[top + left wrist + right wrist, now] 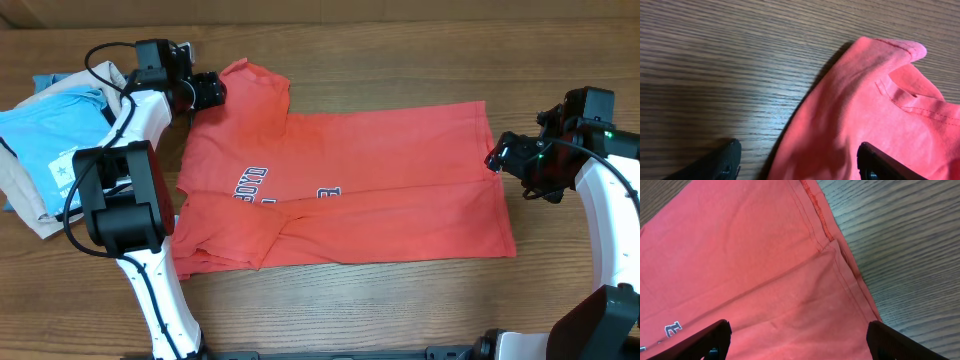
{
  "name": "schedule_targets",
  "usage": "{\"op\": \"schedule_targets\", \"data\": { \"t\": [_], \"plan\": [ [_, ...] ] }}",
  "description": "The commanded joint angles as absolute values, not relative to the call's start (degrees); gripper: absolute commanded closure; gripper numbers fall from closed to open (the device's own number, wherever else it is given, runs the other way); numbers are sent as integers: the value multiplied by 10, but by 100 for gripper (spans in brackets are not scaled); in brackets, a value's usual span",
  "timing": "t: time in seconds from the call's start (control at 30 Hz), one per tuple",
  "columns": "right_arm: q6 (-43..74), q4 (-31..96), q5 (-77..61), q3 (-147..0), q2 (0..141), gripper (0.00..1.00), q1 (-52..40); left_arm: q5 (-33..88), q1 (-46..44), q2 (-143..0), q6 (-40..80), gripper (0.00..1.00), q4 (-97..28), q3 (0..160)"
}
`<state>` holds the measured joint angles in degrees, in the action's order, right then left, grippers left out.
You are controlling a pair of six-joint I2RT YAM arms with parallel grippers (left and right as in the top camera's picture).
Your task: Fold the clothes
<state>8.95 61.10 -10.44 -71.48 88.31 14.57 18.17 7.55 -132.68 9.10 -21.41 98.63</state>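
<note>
Overhead position: coral-red T-shirt lies spread across the middle of the surface, near long side lapped over, lettering partly covered.
Left tool: released, one finger over bare wood, the other over the sleeve edge at the shoulder end.
Right tool: released, jaws wide above the middle of the hem.
Step in hand: judged to be taking hold of both ends for the second lengthwise fold.
Next move: lower, pinch sleeve and hem, lift evenly, carry across without disturbing the lapped side.
</note>
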Motion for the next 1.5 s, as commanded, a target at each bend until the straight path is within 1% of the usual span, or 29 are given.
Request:
{"op": "schedule_targets", "data": {
  "t": [0.0, 0.23, 0.3, 0.37, 0.5, 0.63, 0.67, 0.93, 1.03, 1.13, 1.27, 1.47],
  "plan": [
    [87, 609, -101, -728, 884, 10, 144, 174, 79, -1338, 95, 23, -218, 995],
    [87, 609, -101, -728, 884, 10, 144, 176, 75, -1357, 92, 28, -246, 994],
    [87, 609, -101, -728, 884, 10, 144, 180, 74, -1368, 92, 30, -247, 994],
    [87, 609, -101, -728, 884, 10, 144, 194, 74, -1377, 91, 37, -247, 994],
    [87, 609, -101, -728, 884, 10, 144, 229, 74, -1382, 90, 54, -238, 994],
    [87, 609, -101, -728, 884, 10, 144, 251, 74, -1382, 90, 72, -235, 994],
    [87, 609, -101, -728, 884, 10, 144, 251, 75, -1382, 90, 78, -240, 994],
    [87, 578, -99, -728, 886, 11, 144, 251, 76, -1380, 90, 95, -287, 994],
    [87, 546, -99, -728, 895, 14, 144, 251, 79, -1376, 112, 96, -312, 996],
    [87, 505, -100, -728, 918, 18, 144, 254, 87, -1370, 164, 96, -329, 996],
    [85, 444, -109, -728, 973, 18, 144, 303, 97, -1366, 177, 96, -337, 996],
    [54, 279, -154, -728, 1077, 18, 144, 301, 99, -1366, 207, 95, -358, 996]
  ]
}}
